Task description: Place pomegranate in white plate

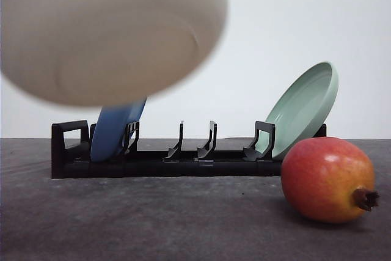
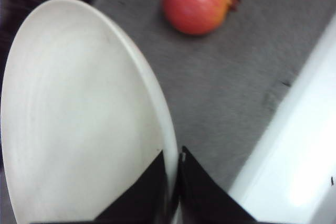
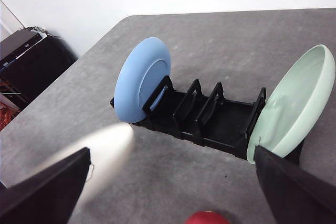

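Your left jaws [image 2: 176, 182] pinched the white plate [image 2: 79, 119] by its rim, up off the bench, while the pomegranate [image 1: 328, 179] lay beyond it nearer your spread right jaws [image 3: 173, 192].

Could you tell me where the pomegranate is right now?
In the front view the pomegranate rests on the table's right side, just in front of the pale green plate at the rack's right end.

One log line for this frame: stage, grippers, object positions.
stage: plate carried, in air | left gripper: shut on white plate rim | right gripper: open | pomegranate: on table, unplaced
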`<state>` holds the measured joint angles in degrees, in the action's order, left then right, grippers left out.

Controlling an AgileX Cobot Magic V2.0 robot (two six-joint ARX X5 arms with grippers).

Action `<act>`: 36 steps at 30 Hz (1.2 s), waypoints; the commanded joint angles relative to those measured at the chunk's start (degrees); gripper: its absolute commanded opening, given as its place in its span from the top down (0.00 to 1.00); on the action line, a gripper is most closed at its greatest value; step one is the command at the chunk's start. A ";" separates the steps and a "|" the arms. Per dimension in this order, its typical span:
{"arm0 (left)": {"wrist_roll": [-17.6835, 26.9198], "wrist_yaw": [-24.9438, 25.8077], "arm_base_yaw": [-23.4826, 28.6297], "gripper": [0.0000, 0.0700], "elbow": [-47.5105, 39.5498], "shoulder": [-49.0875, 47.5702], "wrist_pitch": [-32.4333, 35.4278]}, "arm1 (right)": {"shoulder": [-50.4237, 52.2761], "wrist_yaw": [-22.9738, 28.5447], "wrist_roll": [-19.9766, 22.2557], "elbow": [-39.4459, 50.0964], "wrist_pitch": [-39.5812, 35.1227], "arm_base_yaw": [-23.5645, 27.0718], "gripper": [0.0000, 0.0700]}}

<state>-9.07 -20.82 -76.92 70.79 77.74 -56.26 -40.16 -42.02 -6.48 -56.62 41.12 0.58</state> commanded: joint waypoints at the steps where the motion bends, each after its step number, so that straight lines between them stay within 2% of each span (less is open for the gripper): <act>1: -2.48 -0.69 -1.22 1.00 -2.73 1.69 3.33 | -0.17 -0.17 -0.83 -0.81 -0.37 -0.09 0.10; 7: -4.38 -2.45 -1.89 1.00 -10.14 8.51 10.24 | -0.17 -0.17 -0.98 -0.81 -0.37 -0.09 0.10; 14: -5.63 -7.11 -2.31 1.00 -10.85 17.92 13.18 | -0.17 -0.17 -1.52 -0.81 -0.35 -0.09 0.10; 21: -6.48 -7.25 -2.37 0.98 -10.85 21.15 15.29 | -0.17 -0.17 -1.70 -0.81 -0.33 -0.09 0.10; 26: -6.66 -7.30 -2.28 0.69 -10.63 20.71 15.39 | -0.20 -0.17 -1.70 -0.81 -0.33 -0.09 0.10; 33: -8.55 -7.75 -2.21 0.13 -10.63 17.45 15.11 | -0.22 -0.15 -1.68 -0.79 0.02 -0.17 0.10; 36: -9.82 -7.91 -2.22 0.08 -10.63 13.62 14.91 | -0.49 0.06 -1.64 -0.79 1.07 -0.93 0.10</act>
<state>-17.06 -28.27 -78.39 59.48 92.06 -41.46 -40.22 -41.93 -7.77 -56.62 42.25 -0.08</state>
